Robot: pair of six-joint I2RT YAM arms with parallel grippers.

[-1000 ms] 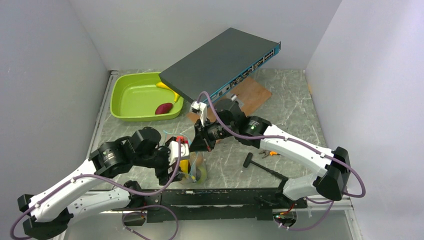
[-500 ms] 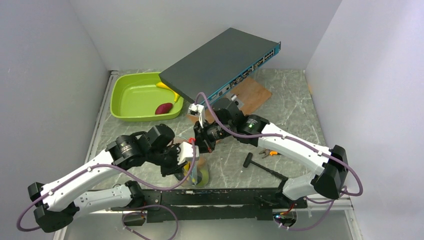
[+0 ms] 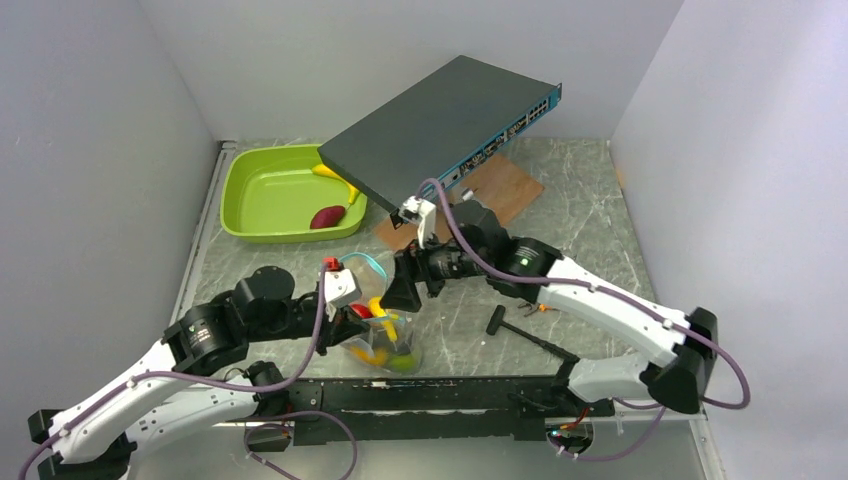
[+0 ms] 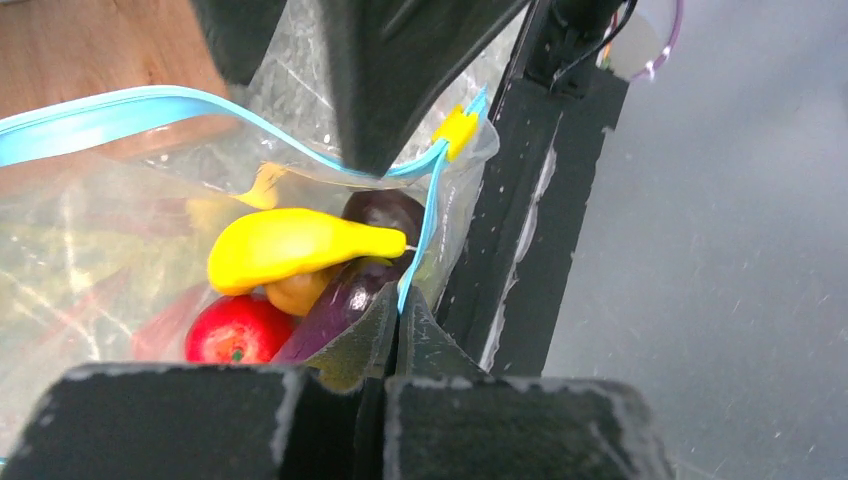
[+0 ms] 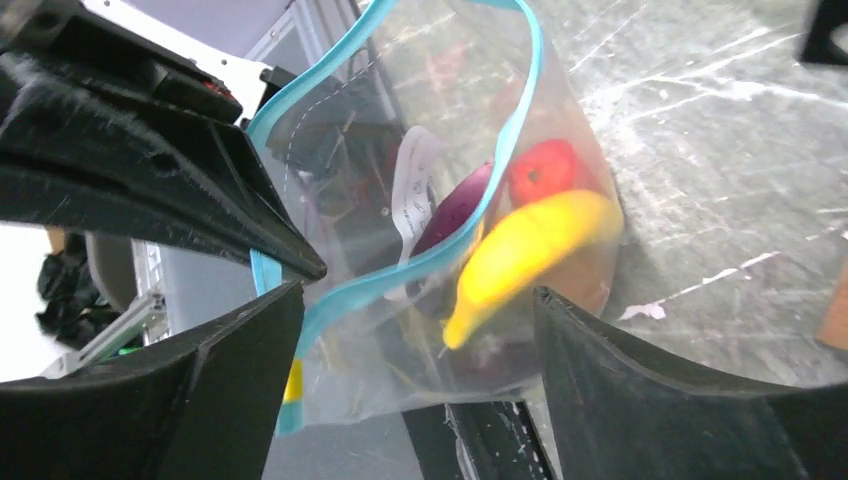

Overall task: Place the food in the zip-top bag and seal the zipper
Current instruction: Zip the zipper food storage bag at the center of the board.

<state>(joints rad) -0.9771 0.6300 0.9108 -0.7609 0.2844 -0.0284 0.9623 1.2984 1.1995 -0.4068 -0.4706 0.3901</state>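
Standing at the near edge of the table [image 3: 600, 200], the zip-top bag [image 3: 383, 335] holds a yellow banana [image 5: 530, 250], a red apple [image 5: 545, 170] and a purple eggplant [image 5: 455, 210]. Its teal zipper [image 5: 520, 110] gapes in a loop. The left gripper [image 4: 397, 320] is pinched tight on the zipper below a yellow tab [image 4: 455, 128]. The right gripper [image 5: 415, 290] has its jaws wide, both fingers just short of the bag's open mouth. A dark-red piece [image 3: 327, 217] lies in the lime-green tray [image 3: 270, 190] at the far left corner.

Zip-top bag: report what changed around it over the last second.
The left gripper closed on the zipper. The right gripper opened and now hovers beside the zip-top bag's mouth without gripping. The food stays inside; green tray and network switch unmoved.
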